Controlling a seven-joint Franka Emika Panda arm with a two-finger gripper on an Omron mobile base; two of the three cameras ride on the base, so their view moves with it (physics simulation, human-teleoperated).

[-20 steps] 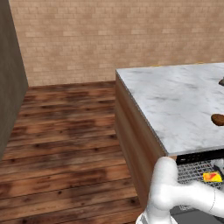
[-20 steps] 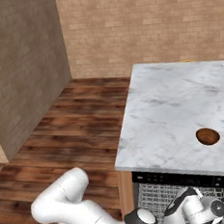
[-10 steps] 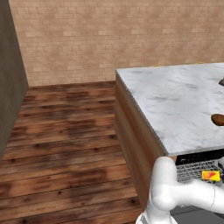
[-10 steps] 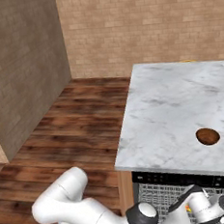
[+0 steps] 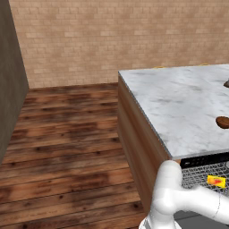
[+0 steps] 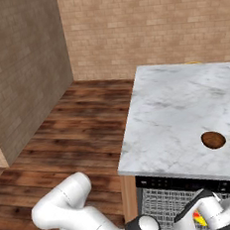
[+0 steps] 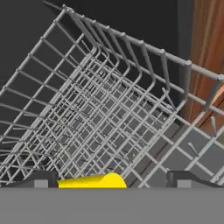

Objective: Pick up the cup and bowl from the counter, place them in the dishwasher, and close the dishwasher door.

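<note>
The yellow cup (image 5: 216, 181) with its orange-red patch lies on the grey wire rack (image 5: 197, 173) of the dishwasher (image 5: 203, 159), under the counter's front edge. In the hand view the cup (image 7: 92, 180) sits low between my fingertips (image 7: 41, 179), which stand wide apart and clear of it. My gripper (image 7: 114, 181) is open above the rack (image 7: 100, 109). From the right base view the hand hangs over the cup (image 6: 198, 219). The reddish-brown bowl (image 6: 213, 140) (image 5: 222, 121) rests on the marble counter (image 6: 176, 111). The dishwasher door is hidden below the arm.
A small dark item (image 5: 226, 83) sits at the counter's far right edge. Wooden floor (image 5: 67, 147) stretches left of the counter's brown side panel (image 5: 134, 147). Brick walls close the back and the left side (image 6: 23, 71).
The jaws have gone from shut to wide open and let go of the cup, which now rests on the rack. The hand shifted slightly right over the rack.
</note>
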